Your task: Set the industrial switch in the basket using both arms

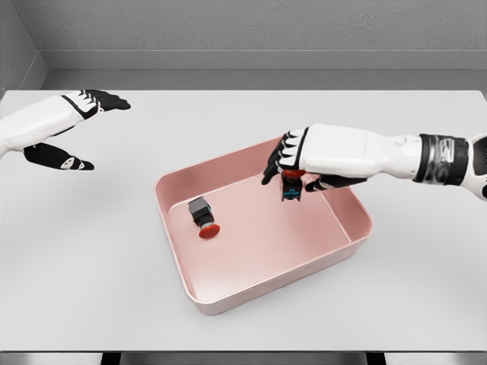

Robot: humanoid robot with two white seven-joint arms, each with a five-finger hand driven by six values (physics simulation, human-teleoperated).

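The right arm reaches in from the right edge, stretched almost level across the table (91, 251), and the right hand (293, 163) hangs over the far side of the pink basket (262, 293), knuckles up, fingers curled downward. Pinched under those fingers is a small dark switch (291, 188) with a red top and a blue-marked face, its long axis close to vertical, red end up against the hand, lower end pointing down into the basket and clear of the floor. Down on the basket floor, left of centre, lies a second switch (204, 215): grey-black body, red button, tipped on its side, its long axis running diagonally with the button end pointing toward the near right. Over at the far left, the left hand (72, 129) floats above the bare table, well apart from the basket, fingers out straight and thumb dropped wide below them, gripping nothing at all.
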